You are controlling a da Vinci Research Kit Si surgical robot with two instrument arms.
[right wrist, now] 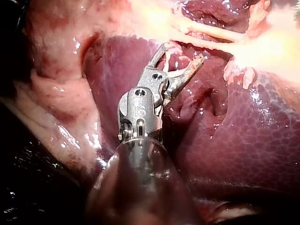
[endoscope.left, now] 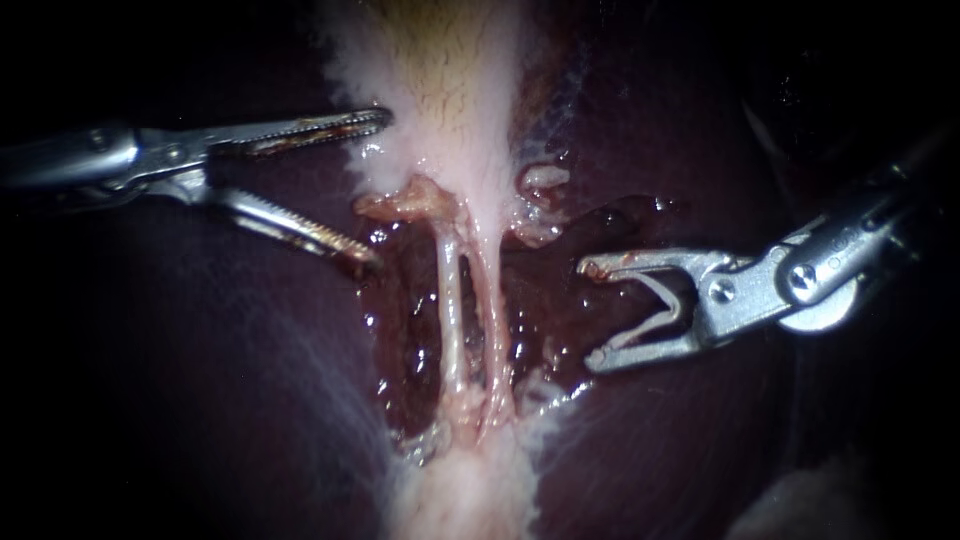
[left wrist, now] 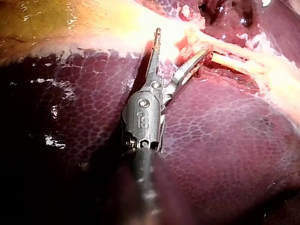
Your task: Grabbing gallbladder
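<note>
Darkness rings the scene — light glints off wet liver (left wrist: 225, 140).

Two instruments show: one left instrument (endoscope.left: 378, 188) and one right instrument (endoscope.left: 590, 315). Each ends in two jaws, which makes four jaws in all. There is one gallbladder (endoscope.left: 450, 100) and one liver (endoscope.left: 200, 400). Thin pale tubes number two: one tube (endoscope.left: 452, 300) and a second tube (endoscope.left: 492, 310).

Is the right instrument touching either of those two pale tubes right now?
Apart. In the endoscope view the right instrument, jaws open, sits clear of the nearer tube; a strip of dark wet liver shows between them.
</note>
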